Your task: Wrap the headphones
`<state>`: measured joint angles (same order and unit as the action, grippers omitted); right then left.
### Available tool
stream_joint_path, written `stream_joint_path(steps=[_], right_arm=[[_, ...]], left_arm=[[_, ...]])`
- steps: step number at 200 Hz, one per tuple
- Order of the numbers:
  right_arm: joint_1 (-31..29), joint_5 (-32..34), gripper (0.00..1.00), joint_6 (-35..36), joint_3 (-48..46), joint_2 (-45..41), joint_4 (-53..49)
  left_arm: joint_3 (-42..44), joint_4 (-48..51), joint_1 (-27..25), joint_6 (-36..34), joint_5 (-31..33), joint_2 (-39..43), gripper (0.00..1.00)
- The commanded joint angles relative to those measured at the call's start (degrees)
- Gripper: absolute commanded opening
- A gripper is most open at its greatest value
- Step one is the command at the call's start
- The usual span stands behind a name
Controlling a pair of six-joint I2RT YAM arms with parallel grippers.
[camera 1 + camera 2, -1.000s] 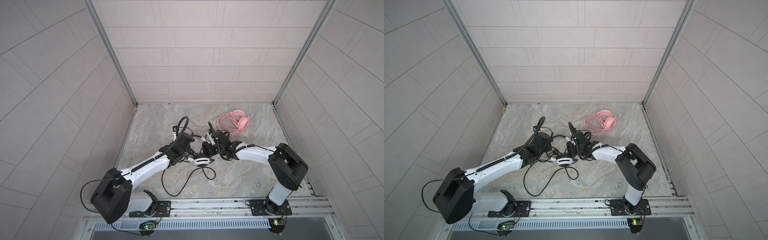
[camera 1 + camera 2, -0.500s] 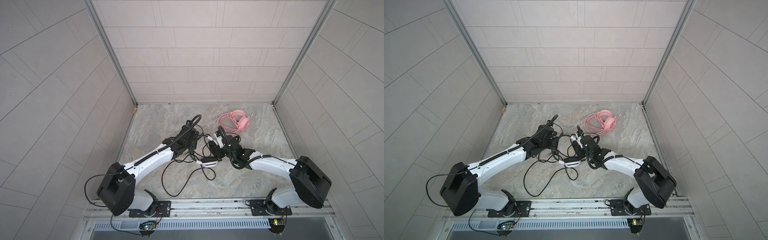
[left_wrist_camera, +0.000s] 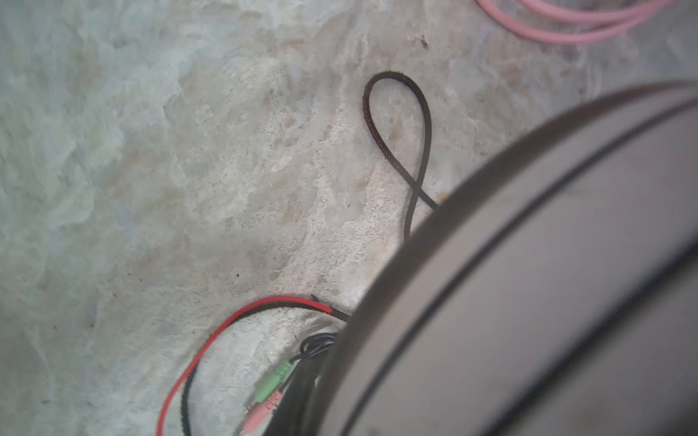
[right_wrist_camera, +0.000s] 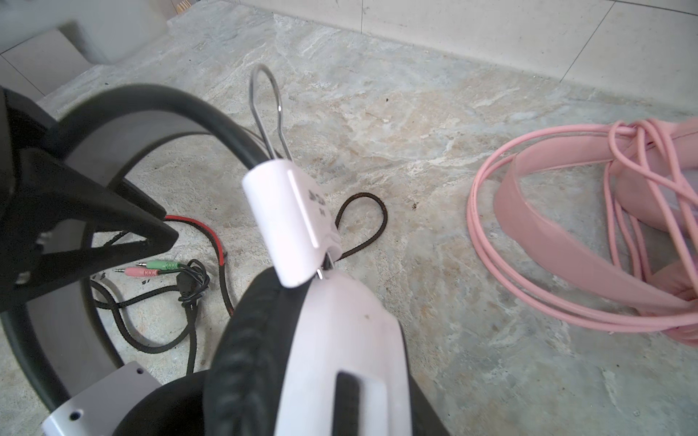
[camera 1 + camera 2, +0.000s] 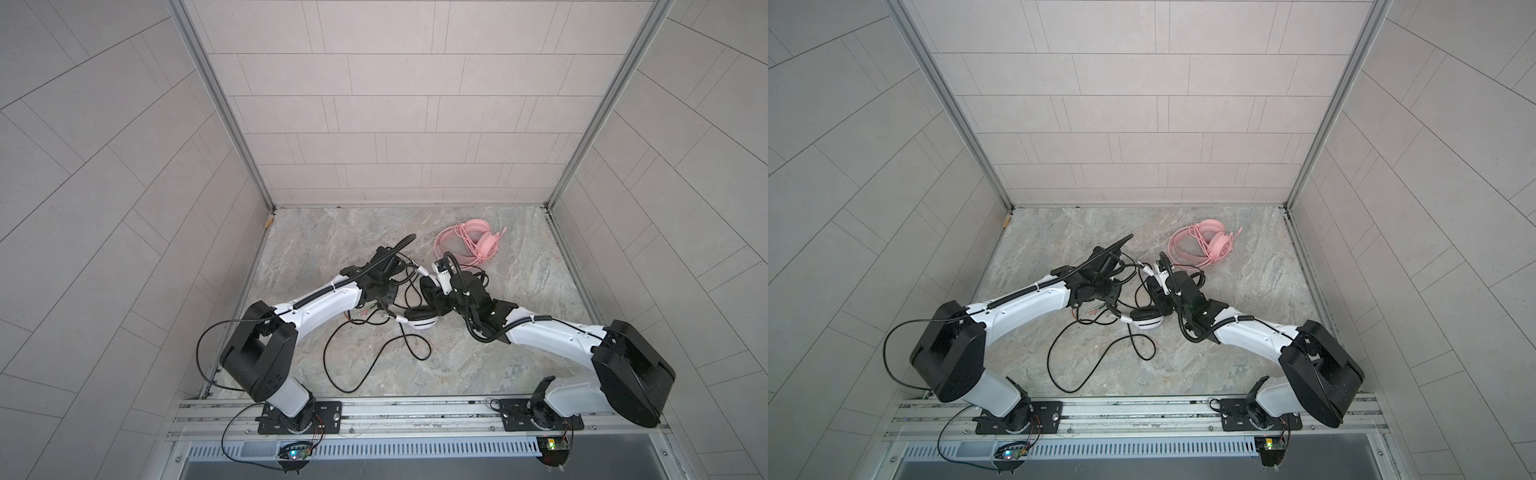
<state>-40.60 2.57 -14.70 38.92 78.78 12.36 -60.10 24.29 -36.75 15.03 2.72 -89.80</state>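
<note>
Top views, white-and-black headset (image 5: 417, 323): is lying mid-table between the two arms in both top views. One ear cup is resting flat on the marbled table (image 5: 478, 357) and the other is standing raised.
Top views, black cable (image 5: 365, 361): is trailing off the headset in loose loops toward the near edge, unwrapped.
Top views, pink headset (image 5: 1208, 245): is sitting well apart at the back right, its pink cable coiled around it.
Top views, right gripper (image 5: 434, 293): is clamping the raised ear cup.
Top views, left gripper (image 5: 384, 286): is gripping the headband of the white-and-black headset.
Left wrist, headband (image 3: 528, 264): is filling half the frame as a grey-and-black blur. A cable loop, a red-striped cord (image 3: 226, 332) and the green and pink plugs (image 3: 270, 389) are lying on the stone beside it.
Right wrist, ear cup (image 4: 340, 358): is looming close, a white shell over a black cushion. A white slider block (image 4: 287, 219) and a bare wire hanger are rising toward the headband.
</note>
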Motion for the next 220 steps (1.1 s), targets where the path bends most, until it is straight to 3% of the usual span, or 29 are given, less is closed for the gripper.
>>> stream_joint_path(steps=[1,28,52,80,130,152,220], right_arm=[[-0.25,0.51,0.41,0.11,0.46,-1.18,3.98],[-0.19,0.58,0.47,-0.23,-0.62,-2.22,5.59],[-0.25,1.49,0.67,-0.38,-0.68,-2.73,5.13],[-0.26,2.85,0.77,-1.13,-2.65,-4.28,7.45],[0.06,10.07,0.79,-2.51,-8.75,-10.97,11.64],[1.04,10.25,0.8,-3.11,-9.3,-11.98,11.72],[2.72,9.71,0.79,-5.57,-12.69,-14.82,15.47]], left_arm=[[-1.12,-0.76,-0.25,-0.46,-1.14,2.04,0.19],[-1.35,-0.29,0.07,0.26,0.75,2.85,0.1],[-0.53,-1.69,1.33,0.52,-1.19,3.05,0.04],[-0.18,-1.56,4.34,1.47,-3.95,3.94,0.0],[0.77,-2.57,14.28,4.06,-12.6,9.53,0.0],[0.11,-3.5,17.17,4.66,-16.02,12.32,0.0],[-20.42,17.26,21.74,-3.12,-18.95,11.5,0.0]])
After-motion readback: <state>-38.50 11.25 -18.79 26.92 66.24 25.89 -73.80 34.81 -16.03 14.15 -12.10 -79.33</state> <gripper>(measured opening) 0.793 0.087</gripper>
